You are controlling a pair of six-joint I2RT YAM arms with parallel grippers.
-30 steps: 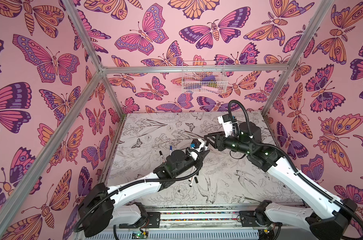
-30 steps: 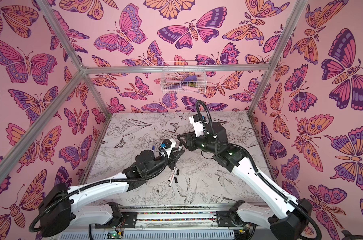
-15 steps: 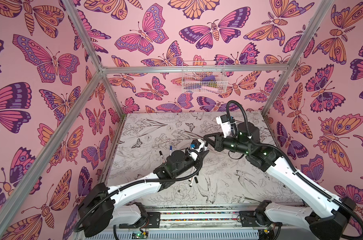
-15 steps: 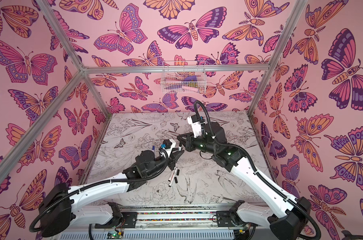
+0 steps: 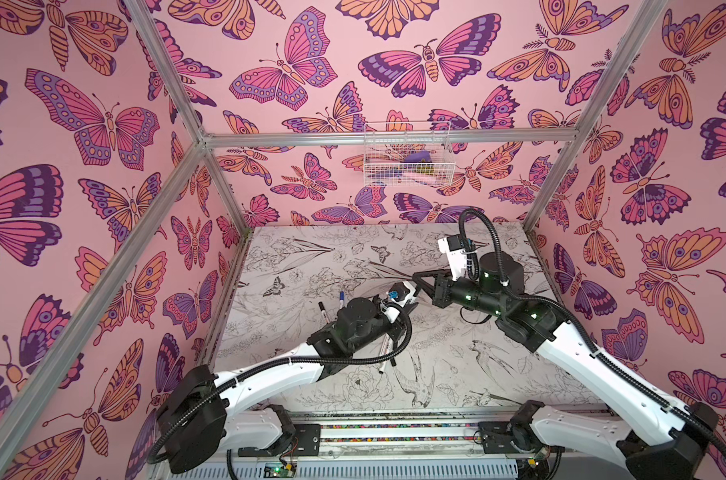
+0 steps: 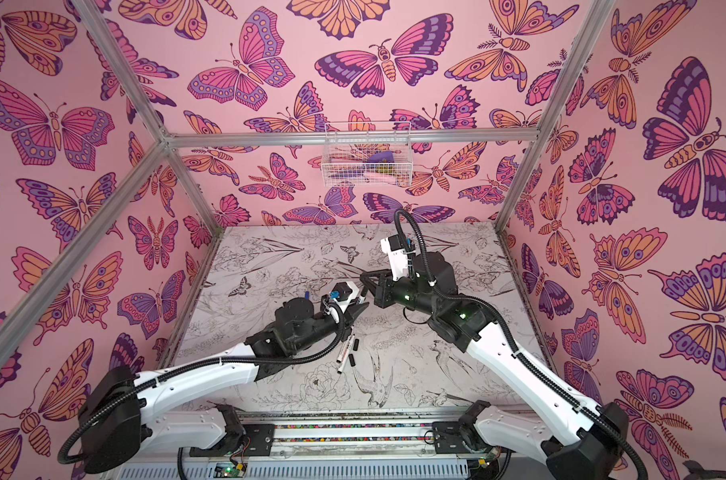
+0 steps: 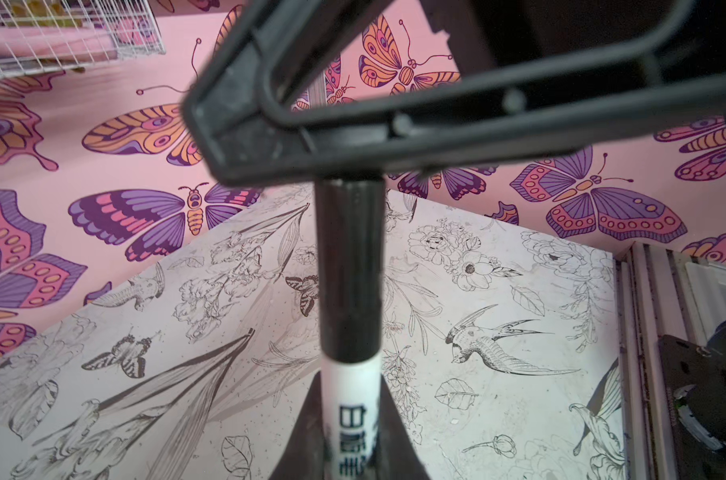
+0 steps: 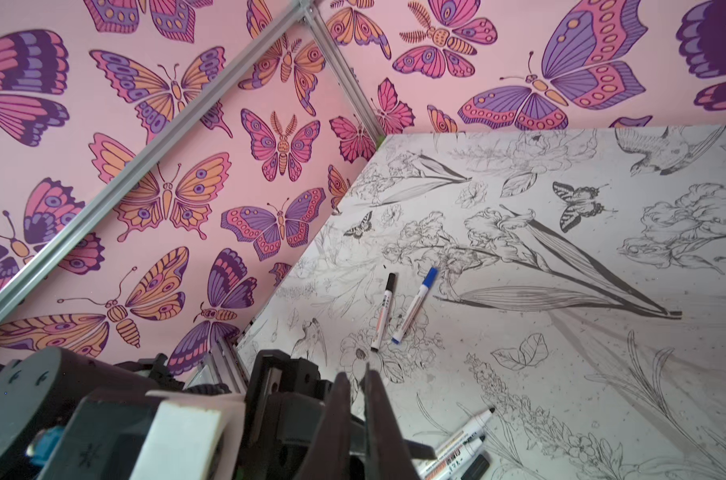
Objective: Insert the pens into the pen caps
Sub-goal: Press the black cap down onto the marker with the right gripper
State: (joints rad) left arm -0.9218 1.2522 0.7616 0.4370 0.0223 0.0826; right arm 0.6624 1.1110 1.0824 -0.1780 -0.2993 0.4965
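Observation:
My left gripper [image 7: 349, 401] is shut on a white pen [image 7: 350, 384] with dark print. A black pen cap [image 7: 349, 270] sits on the pen's far end. My right gripper [image 8: 356, 374] is shut with nothing visible between its jaws. Its fingers [image 7: 394, 137] lie across the cap's end. In both top views the two grippers [image 5: 409, 305] [image 5: 417, 277] meet above the table's middle. A black-capped pen [image 8: 383, 311] and a blue-capped pen [image 8: 413, 305] lie side by side on the table. Two uncapped pens [image 8: 461, 440] lie beside a loose black cap [image 8: 473, 467].
The table [image 5: 498, 374] has a floral line-drawing surface, with butterfly-patterned walls on three sides. A white wire basket [image 5: 407, 156] hangs on the back wall. The arms' base rail [image 5: 394, 432] runs along the front edge.
My right gripper's jaws have closed at the capped end of the held pen. The left gripper keeps its hold, and both arms have barely moved.

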